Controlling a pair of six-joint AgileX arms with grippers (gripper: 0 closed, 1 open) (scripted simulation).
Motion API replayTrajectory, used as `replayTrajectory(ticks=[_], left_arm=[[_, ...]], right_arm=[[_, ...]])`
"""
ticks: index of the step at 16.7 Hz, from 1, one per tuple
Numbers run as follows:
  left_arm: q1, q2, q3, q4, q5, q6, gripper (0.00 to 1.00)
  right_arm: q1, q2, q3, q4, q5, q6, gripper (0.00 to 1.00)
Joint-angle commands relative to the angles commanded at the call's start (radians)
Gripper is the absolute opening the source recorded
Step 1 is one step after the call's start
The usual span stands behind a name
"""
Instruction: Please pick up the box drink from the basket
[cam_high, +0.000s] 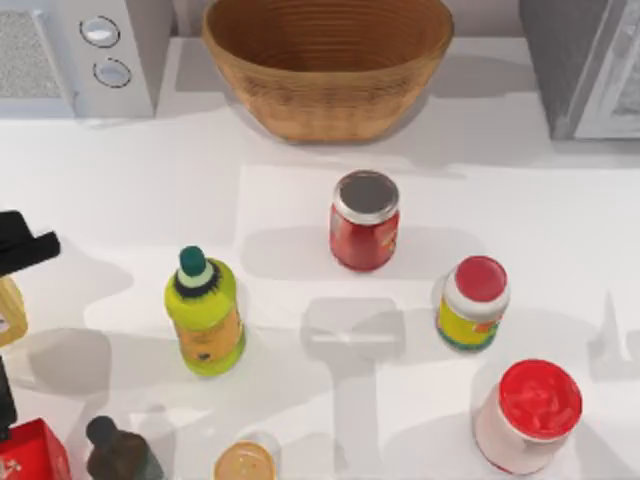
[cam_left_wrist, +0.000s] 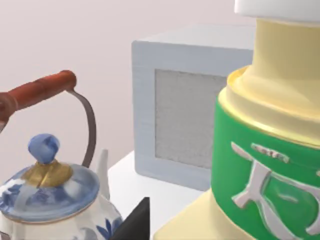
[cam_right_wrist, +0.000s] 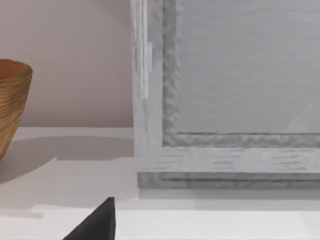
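basket sits behind red jar and green bottle; left end effector grip state unclear.

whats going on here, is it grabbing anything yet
Nothing is held. The left gripper sits at the table's left edge, near a yellowish bottle with a green label. The wicker basket at the back looks empty. A red-sauce jar, a yellow-green bottle and other containers stand untouched on the white table.
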Motion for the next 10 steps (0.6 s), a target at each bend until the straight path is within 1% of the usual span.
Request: replayTrajectory(ticks=[4,5,10], left_arm=[[0.000,0.000,0.000,0.000,0.000,0.000,0.98],[0.000,0.000,0.000,0.000,0.000,0.000,1.00],[0.000,0.000,0.000,0.000,0.000,0.000,1.00]], right_arm=[[0.000,0.000,0.000,0.000,0.000,0.000,1.00],[0.000,0.000,0.000,0.000,0.000,0.000,1.00],[0.000,0.000,0.000,0.000,0.000,0.000,1.00]])
